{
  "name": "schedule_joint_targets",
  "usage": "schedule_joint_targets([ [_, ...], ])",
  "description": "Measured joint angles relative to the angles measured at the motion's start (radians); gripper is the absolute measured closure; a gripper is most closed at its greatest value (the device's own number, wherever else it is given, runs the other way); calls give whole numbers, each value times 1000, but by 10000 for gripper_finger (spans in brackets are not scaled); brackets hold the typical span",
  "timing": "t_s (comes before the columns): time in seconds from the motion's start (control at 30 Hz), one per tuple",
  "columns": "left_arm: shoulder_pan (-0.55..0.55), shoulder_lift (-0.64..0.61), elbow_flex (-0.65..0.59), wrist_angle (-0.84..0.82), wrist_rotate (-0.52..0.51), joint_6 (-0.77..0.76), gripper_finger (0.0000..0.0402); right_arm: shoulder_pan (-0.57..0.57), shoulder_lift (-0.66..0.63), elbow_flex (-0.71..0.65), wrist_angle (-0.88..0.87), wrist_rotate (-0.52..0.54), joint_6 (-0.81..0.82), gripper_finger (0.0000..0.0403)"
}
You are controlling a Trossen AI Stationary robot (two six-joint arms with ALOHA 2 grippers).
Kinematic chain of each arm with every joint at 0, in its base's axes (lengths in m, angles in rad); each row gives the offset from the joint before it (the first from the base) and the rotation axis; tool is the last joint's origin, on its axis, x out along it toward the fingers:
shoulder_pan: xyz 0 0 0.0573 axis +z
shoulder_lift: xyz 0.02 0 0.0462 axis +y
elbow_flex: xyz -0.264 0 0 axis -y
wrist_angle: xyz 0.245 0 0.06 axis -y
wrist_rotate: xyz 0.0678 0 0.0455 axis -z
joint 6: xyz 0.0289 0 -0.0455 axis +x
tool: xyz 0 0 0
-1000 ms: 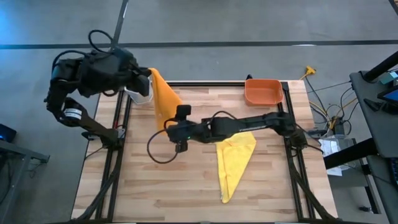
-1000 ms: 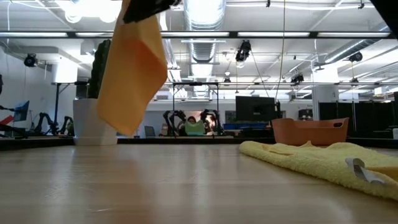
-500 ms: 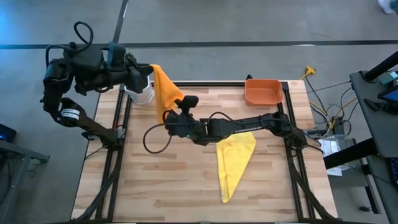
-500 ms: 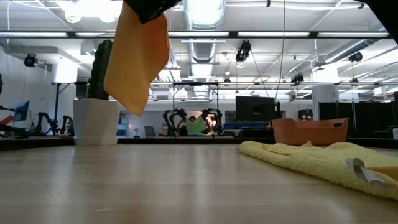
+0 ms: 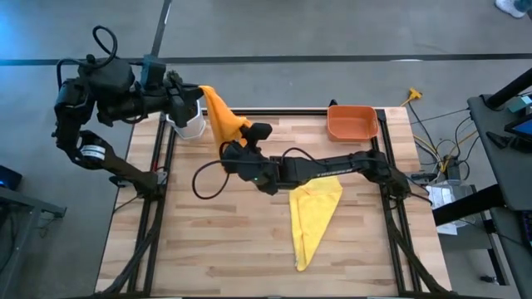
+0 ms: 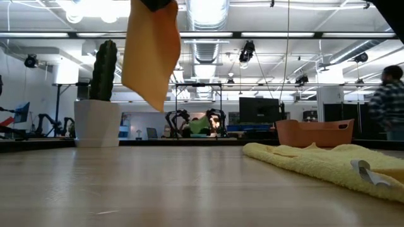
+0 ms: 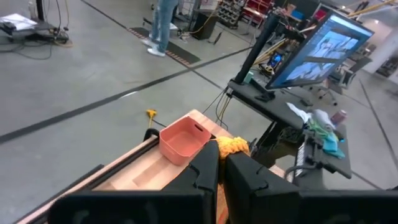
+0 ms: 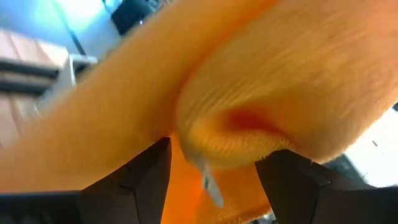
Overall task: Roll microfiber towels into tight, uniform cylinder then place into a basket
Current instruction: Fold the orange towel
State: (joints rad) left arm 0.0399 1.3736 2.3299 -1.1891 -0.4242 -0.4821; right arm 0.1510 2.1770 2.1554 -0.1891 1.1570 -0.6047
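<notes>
The orange towel (image 5: 223, 120) hangs from my left gripper (image 5: 202, 90), which is shut on it above the table's far left corner. It also hangs clear of the table in the low view (image 6: 151, 53). My right gripper (image 5: 241, 141) is open at the towel's lower part, and the cloth (image 8: 249, 74) fills its view between its two fingers. The yellow towel (image 5: 312, 208) lies crumpled flat on the table to the right of centre. The salmon-red basket (image 5: 352, 122) stands at the far right corner. My left gripper pinches a bunched upper corner of the orange towel (image 7: 234, 147) between its two shut fingers (image 7: 205, 171). The towel hangs below it, slack and clear of the table. My right gripper's fingers (image 8: 146, 177) stand on either side of the hanging cloth; whether they touch it, I cannot tell.
A white pot with a green cactus (image 6: 98, 120) stands at the far left corner, close behind the hanging towel. A person (image 6: 386, 101) stands in the room beyond the table. Bare wood lies along the near edge of the table (image 5: 208, 249).
The orange towel has been lifted higher, and its lower end now hangs farther above the table. My right gripper has gone toward the far edge and up to the towel's lower part. My left arm has risen a little, its gripper still shut on the corner.
</notes>
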Motion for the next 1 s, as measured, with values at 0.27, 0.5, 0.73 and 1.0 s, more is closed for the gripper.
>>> schedule_joint_targets([
  [0.27,0,-19,0,0,-7,41,402,14,-13,103,-9,30,97,182],
  [0.5,0,-47,0,1,-62,106,402,23,-23,185,-167,-19,213,202],
  [0.73,0,-73,0,1,-81,151,402,32,-78,198,-449,-34,561,271],
  [1.0,0,-82,0,0,-107,201,402,34,-145,199,-546,-193,635,373],
])
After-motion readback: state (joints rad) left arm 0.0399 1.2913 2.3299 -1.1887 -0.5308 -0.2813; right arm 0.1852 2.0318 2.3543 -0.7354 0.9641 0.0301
